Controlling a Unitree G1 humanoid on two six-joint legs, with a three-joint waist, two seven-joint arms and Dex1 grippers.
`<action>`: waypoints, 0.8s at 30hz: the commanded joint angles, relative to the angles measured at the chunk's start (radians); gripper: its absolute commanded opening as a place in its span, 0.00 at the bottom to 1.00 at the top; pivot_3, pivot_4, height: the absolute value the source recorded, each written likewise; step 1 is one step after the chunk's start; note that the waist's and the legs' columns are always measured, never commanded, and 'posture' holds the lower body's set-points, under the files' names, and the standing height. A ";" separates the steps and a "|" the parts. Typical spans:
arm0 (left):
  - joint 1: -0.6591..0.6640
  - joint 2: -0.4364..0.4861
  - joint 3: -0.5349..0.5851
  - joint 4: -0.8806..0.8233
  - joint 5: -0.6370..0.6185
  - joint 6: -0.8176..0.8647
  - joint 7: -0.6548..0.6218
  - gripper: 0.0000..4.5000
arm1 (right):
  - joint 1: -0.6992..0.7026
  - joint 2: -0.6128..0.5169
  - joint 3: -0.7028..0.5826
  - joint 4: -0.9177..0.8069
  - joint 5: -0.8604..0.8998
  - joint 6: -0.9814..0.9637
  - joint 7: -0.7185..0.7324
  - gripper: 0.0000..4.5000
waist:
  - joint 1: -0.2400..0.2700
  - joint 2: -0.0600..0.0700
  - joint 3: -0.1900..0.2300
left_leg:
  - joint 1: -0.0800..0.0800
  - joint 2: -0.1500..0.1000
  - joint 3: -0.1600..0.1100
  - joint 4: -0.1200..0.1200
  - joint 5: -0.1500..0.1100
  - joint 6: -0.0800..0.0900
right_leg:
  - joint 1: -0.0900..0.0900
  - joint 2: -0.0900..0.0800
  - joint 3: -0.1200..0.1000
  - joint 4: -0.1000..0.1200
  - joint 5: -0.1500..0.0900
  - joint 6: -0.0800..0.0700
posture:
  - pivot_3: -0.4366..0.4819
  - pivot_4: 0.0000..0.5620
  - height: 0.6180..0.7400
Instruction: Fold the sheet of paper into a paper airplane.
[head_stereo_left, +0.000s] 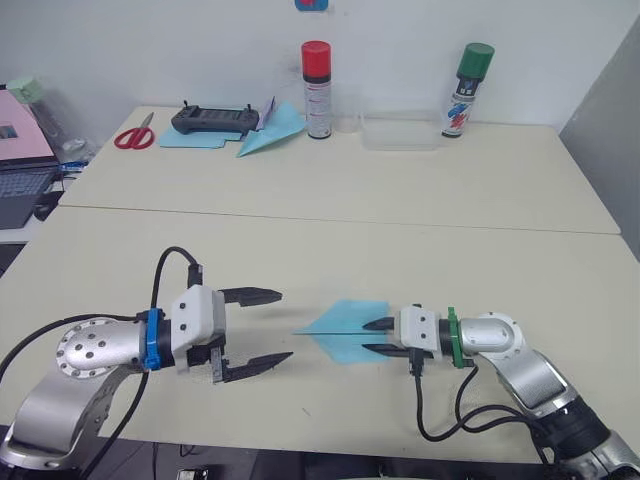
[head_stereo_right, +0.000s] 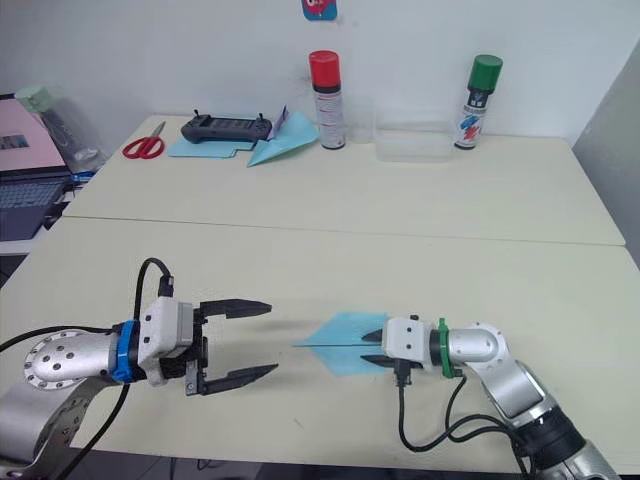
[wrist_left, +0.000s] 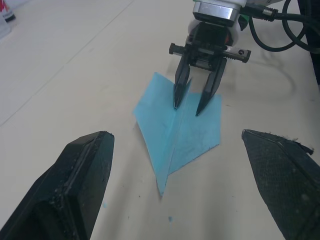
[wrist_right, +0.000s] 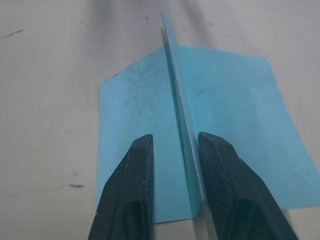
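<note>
Right wrist view: my right gripper (wrist_right: 172, 145) fingers, narrowly parted, straddle raised centre crease of paper airplane (wrist_right: 200, 100), probably ready to pinch it. Left gripper (head_stereo_left: 252, 328) wide open, empty, facing nose, near but apart.

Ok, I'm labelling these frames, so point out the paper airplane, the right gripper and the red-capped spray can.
paper airplane (head_stereo_left: 345, 318): left eye view, on its upper wing.
right gripper (head_stereo_left: 378, 337): left eye view, midway between its fingertips, over the plane's tail.
red-capped spray can (head_stereo_left: 317, 95): left eye view, on the can's body.
</note>
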 joint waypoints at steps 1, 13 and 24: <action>-0.019 0.009 0.030 -0.037 -0.028 0.010 0.006 1.00 | -0.010 0.007 -0.023 0.006 0.019 0.000 -0.004 0.12 | 0.000 0.000 0.000 | 0.000 0.000 0.000 0.000 0.000 0.000 | 0.000 0.000 0.000 0.000 0.000 0.000 | 0.48 0.27 1.00; -0.121 0.019 -0.004 -0.061 -0.096 0.117 0.002 1.00 | 0.076 -0.010 -0.176 -0.113 0.138 0.172 -0.084 0.00 | 0.007 0.000 0.000 | 0.000 0.000 -0.001 0.001 0.000 0.000 | 0.001 0.000 -0.001 0.000 0.000 0.000 | 0.48 0.27 1.00; -0.474 -0.187 -0.265 -0.009 -0.038 0.237 0.155 1.00 | 0.422 0.255 -0.693 -0.500 0.192 0.718 -0.727 0.00 | -0.008 0.002 -0.001 | 0.002 0.000 -0.001 0.001 0.000 0.000 | 0.003 0.001 0.000 0.001 0.001 0.001 | 0.48 0.27 1.00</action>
